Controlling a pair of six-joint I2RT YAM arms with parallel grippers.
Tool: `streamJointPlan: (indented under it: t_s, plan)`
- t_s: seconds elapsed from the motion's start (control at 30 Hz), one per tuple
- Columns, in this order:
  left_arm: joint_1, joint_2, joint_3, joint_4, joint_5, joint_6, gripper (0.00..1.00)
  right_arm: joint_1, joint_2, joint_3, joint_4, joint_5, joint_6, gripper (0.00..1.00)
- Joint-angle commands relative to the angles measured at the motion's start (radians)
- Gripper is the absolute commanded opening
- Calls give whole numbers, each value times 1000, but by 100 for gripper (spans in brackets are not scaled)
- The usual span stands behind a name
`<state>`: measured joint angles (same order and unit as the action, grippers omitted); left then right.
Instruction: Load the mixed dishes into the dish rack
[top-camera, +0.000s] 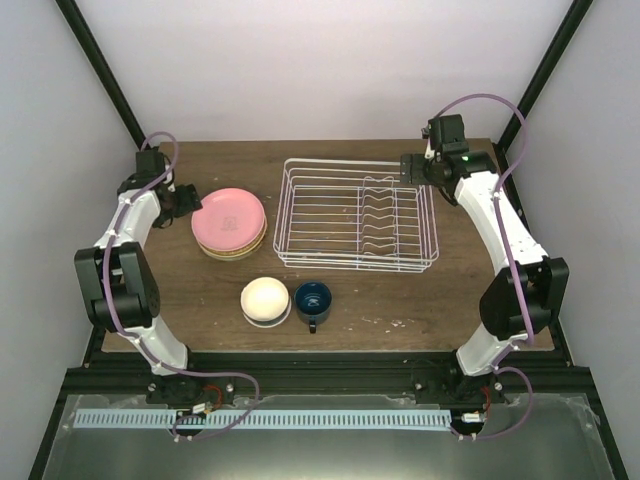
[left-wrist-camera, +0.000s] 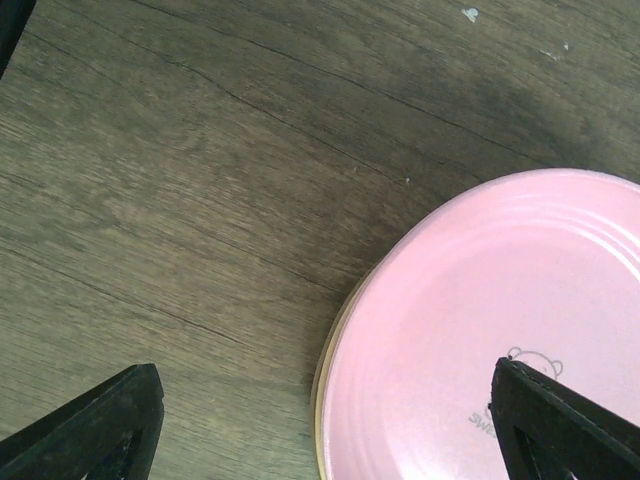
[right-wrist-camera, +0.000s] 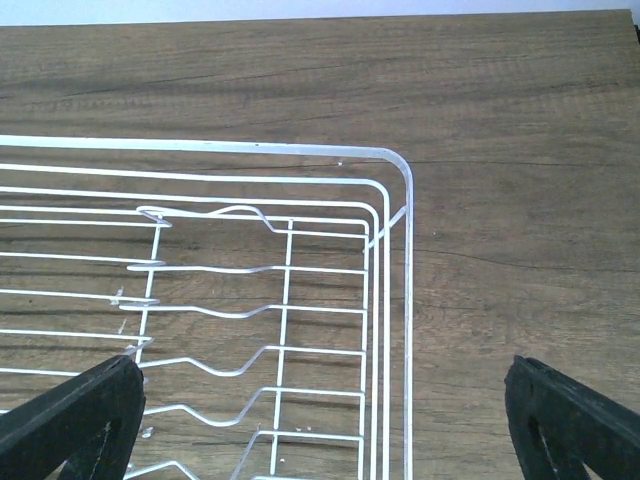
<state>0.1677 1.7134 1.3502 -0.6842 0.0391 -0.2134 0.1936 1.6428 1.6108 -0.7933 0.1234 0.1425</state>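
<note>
The dish rack (top-camera: 350, 161) stands empty toward the far right of the wooden table (top-camera: 480, 270), with none of the dishes in it yet. Over on the left, the pink plate (top-camera: 229, 220) lies on top of the tan-yellow plate (top-camera: 232, 255), in a stack of at least 3. The left gripper (left-wrist-camera: 325, 400) hovers right at that stack's outer edge, spread wide with nothing held. One finger is over bare wood, the other over the pink surface.

The step in hand looks like picking up that top plate. Done well, that means dropping low enough to catch only the pink rim. A flat, smooth plate can slip, and the one below could drag along. Then it should be tipped upright for the plate-slot prongs (top-camera: 378, 220).

The right gripper (right-wrist-camera: 325, 390) hangs above the rack's far right corner, also wide open and empty. It may have to clear out if the plate comes in from that side.

Near the front edge sit the cream bowl (top-camera: 264, 297), which seems to rest on something white I cannot make out, and the dark blue mug (top-camera: 312, 298) just beside it. Both are well clear of the path from stack to rack.
</note>
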Motion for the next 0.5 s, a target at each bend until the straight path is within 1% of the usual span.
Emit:
streamJointPlan:
  t_s: [0.0, 0.17, 0.47]
  plan:
    - [0, 19, -6, 29, 21, -5, 91, 10, -7, 36, -9, 2, -5, 100]
    - [0, 36, -10, 37, 62, -2, 90, 9, -5, 29, -19, 16, 5, 100]
    - [-2, 57, -22, 36, 65, 2, 90, 10, 13, 39, -13, 33, -3, 100]
